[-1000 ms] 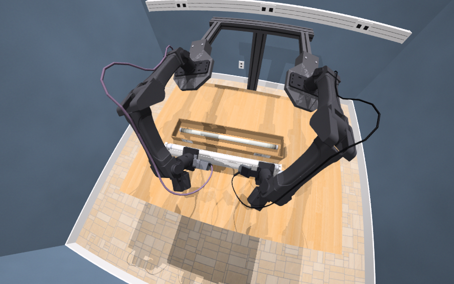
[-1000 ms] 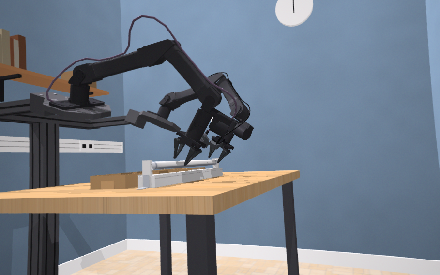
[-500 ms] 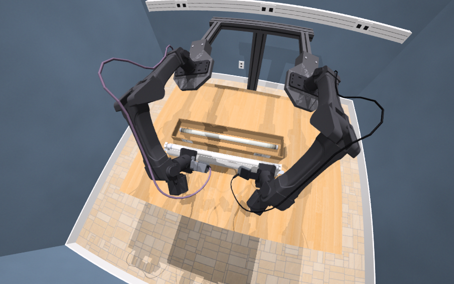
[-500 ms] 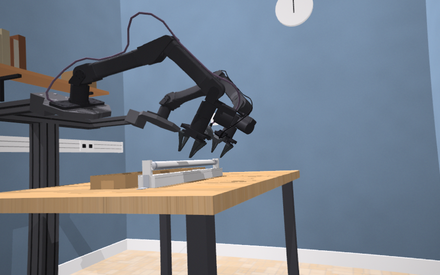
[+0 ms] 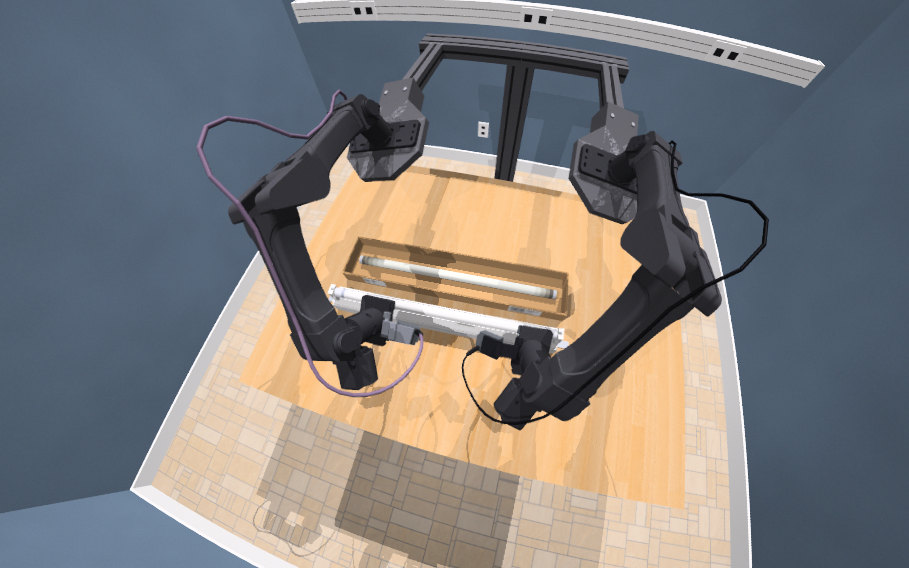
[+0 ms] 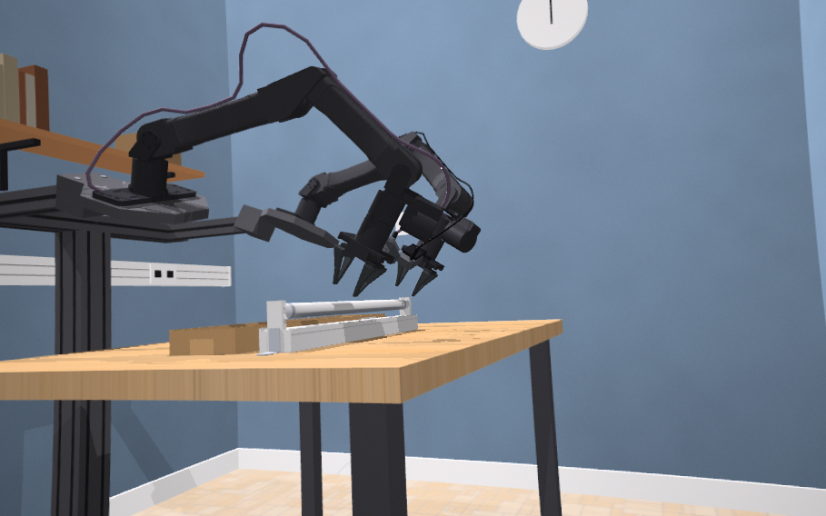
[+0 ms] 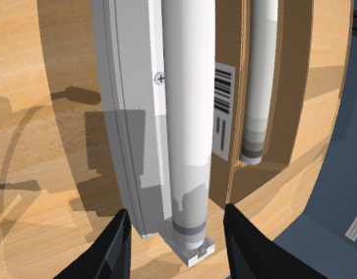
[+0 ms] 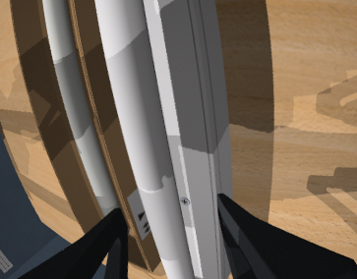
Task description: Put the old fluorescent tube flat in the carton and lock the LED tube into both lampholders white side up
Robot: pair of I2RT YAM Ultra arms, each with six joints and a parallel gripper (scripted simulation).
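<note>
The old tube [image 5: 457,277] [image 7: 262,74] [image 8: 71,88], with grey ends, lies inside the carton [image 5: 486,266] [image 6: 191,342]. The LED tube [image 5: 443,310] [image 6: 345,307] [image 7: 189,98] [image 8: 135,108] lies along the light fixture [image 6: 345,336] [image 7: 135,74], white side up, its ends at the lampholders [image 6: 276,313] [image 7: 201,252]. Whether it is locked cannot be told. My left gripper [image 6: 407,288] [image 7: 176,215] is open and empty above the LED tube near one end. My right gripper [image 6: 346,288] [image 8: 169,211] is open and empty above the tube towards the other end.
The carton sits flat on the bench [image 5: 627,423] [image 6: 480,346], close behind the fixture and parallel to it. The arms reach over the carton from the dark frame [image 5: 514,105] at the back. A purple cable [image 5: 390,384] and a black cable [image 5: 468,388] loop beside the grippers.
</note>
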